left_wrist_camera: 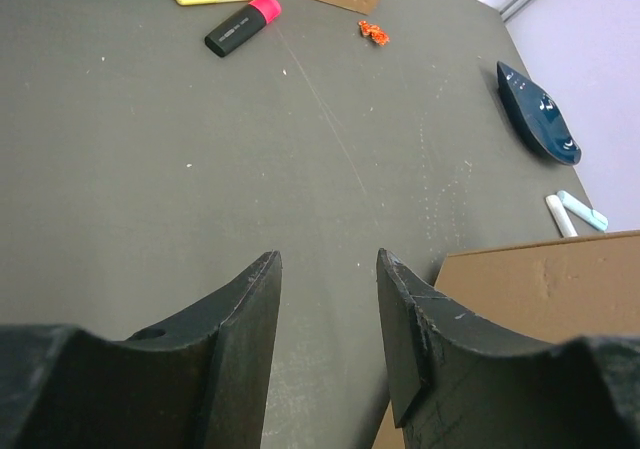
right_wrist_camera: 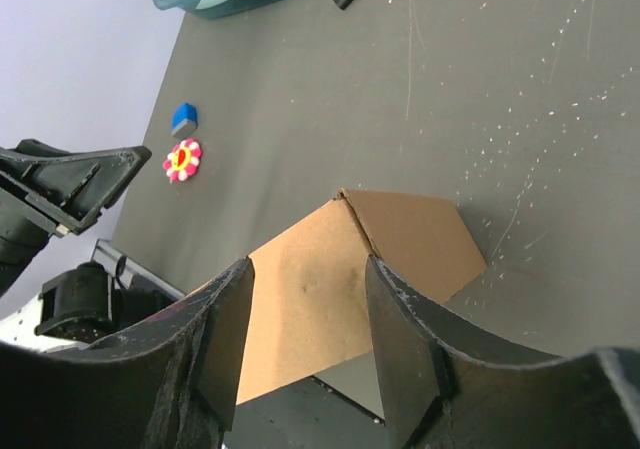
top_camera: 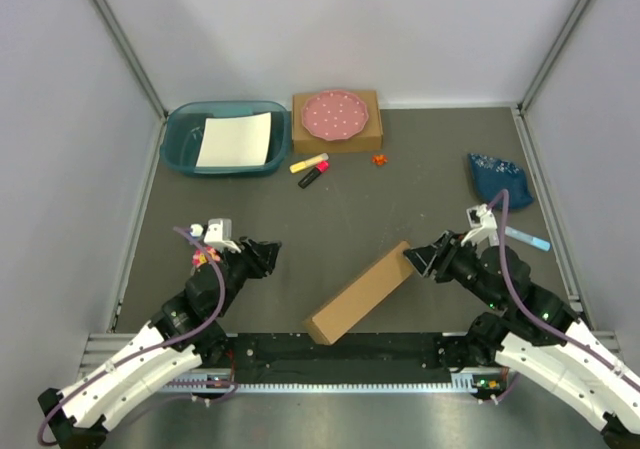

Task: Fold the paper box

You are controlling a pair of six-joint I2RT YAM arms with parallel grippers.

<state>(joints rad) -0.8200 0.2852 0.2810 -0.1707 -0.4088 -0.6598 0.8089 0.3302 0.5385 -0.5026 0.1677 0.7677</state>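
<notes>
A long brown paper box (top_camera: 360, 292) lies by the middle of the tabletop's (top_camera: 420, 184) near edge. Its long axis runs diagonally: one end is at the near edge and the other points toward the far right corner. The right gripper (top_camera: 418, 259), jaws spread, sits just beside that farther end. The left gripper (top_camera: 267, 252), jaws spread and holding nothing, is apart to the box's left.

Plain brown paper box (top_camera: 362, 291); pink plate (top_camera: 336, 115) (white dots); teal tub (top_camera: 180, 141).
</notes>
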